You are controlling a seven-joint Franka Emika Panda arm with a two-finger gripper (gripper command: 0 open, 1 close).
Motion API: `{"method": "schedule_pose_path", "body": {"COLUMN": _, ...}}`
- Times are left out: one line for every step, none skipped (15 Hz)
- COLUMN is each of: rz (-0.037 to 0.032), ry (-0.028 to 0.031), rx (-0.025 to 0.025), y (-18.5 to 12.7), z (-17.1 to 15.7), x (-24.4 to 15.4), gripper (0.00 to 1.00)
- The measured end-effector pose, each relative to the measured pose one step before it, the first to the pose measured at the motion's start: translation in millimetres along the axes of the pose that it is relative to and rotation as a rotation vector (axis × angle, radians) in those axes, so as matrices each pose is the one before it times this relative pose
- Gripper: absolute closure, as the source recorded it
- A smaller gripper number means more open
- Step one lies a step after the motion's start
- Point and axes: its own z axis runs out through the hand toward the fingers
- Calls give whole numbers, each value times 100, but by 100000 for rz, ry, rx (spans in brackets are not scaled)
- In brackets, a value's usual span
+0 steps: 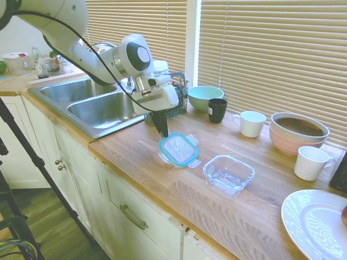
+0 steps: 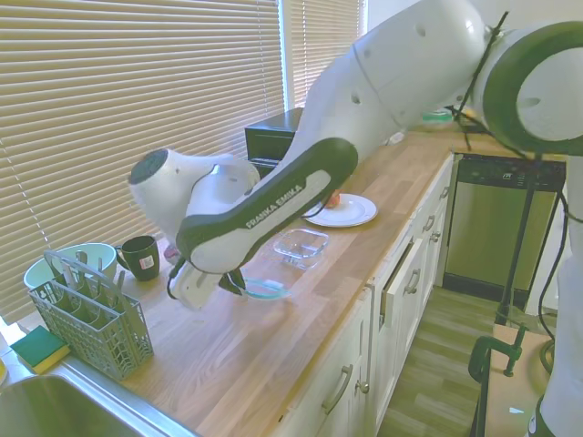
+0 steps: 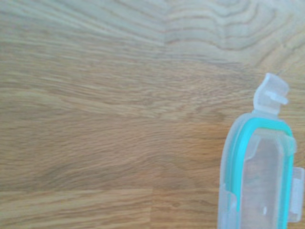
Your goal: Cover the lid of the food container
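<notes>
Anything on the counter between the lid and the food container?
No. Only bare wood separates the lid from the food container, clearest in the first exterior view.

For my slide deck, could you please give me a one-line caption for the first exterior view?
Franka gripper holding the lid tilted above the wooden counter, beside the open food container.

- A wooden countertop [image 1: 162, 179] is seen across the lower middle of the first exterior view.
- A steel double sink [image 1: 92, 105] is set at the left.
- A grey cutlery basket [image 2: 86, 319] is placed at the lower left of the second exterior view.
- A mint-green bowl [image 1: 205, 97] and a black mug [image 1: 217, 110] are found at centre top, side by side.
- A white mug [image 1: 251, 123] is seen right of them.
- A pink bowl [image 1: 298, 132] is placed at the right.
- A white plate [image 1: 314, 222] is cut by the lower right corner.
</notes>
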Motion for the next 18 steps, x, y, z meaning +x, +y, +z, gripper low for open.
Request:
{"method": "schedule_pose_path", "body": {"rz": 659, "ry": -863, "rx": 1445, "y": 613, "z": -714, "x": 80, "gripper": 100}}
{"method": "schedule_pose_path", "body": {"rz": 437, "ry": -886, "rx": 1235, "y": 588, "z": -585, "x": 66, "gripper": 100}}
{"method": "schedule_pose_path", "body": {"rz": 644, "ry": -1235, "rx": 1696, "y": 652, "z": -597, "x": 196, "gripper": 100}}
{"method": "schedule_pose_path", "body": {"rz": 670, "ry": -914, "rx": 1976, "y": 732, "z": -514, "x": 313, "gripper": 100}}
{"method": "schedule_pose_path", "body": {"rz": 641, "ry": -845, "rx": 2114, "y": 887, "z": -608, "x": 448, "gripper": 100}}
{"method": "schedule_pose_path", "body": {"rz": 638, "ry": -472, "rx": 1838, "y": 1072, "z": -638, "x": 531, "gripper": 100}}
{"method": "schedule_pose_path", "body": {"rz": 637, "ry": -591, "rx": 1555, "y": 1002, "z": -544, "x": 453, "gripper": 100}}
{"method": "schedule_pose_path", "body": {"rz": 606, "ry": -798, "rx": 1521, "y": 944, "z": -486, "x": 432, "gripper": 100}}
{"method": "schedule_pose_path", "body": {"rz": 480, "ry": -653, "rx": 1557, "y": 827, "z": -381, "x": 350, "gripper": 100}}
{"method": "schedule_pose_path", "body": {"rz": 531, "ry": -570, "rx": 1046, "y": 861, "z": -259, "x": 376, "gripper": 100}}
{"method": "schedule_pose_path", "body": {"rz": 489, "ry": -429, "rx": 816, "y": 822, "z": -275, "x": 336, "gripper": 100}}
{"method": "schedule_pose_path", "body": {"rz": 468, "ry": -567, "rx": 911, "y": 740, "z": -228, "x": 411, "gripper": 100}}
{"method": "schedule_pose_path", "body": {"rz": 581, "ry": -444, "rx": 1158, "y": 772, "z": -236, "x": 414, "gripper": 100}}
{"method": "schedule_pose_path", "body": {"rz": 464, "ry": -534, "rx": 907, "y": 859, "z": -111, "x": 541, "gripper": 100}}
{"method": "schedule_pose_path", "body": {"rz": 632, "ry": -586, "rx": 862, "y": 760, "z": -226, "x": 616, "gripper": 100}}
{"method": "schedule_pose_path", "body": {"rz": 533, "ry": -546, "rx": 791, "y": 715, "z": -194, "x": 651, "gripper": 100}}
{"method": "schedule_pose_path", "body": {"rz": 534, "ry": -460, "rx": 517, "y": 665, "z": -89, "x": 614, "gripper": 100}}
{"method": "schedule_pose_path", "body": {"rz": 390, "ry": -495, "rx": 417, "y": 566, "z": -23, "x": 525, "gripper": 100}}
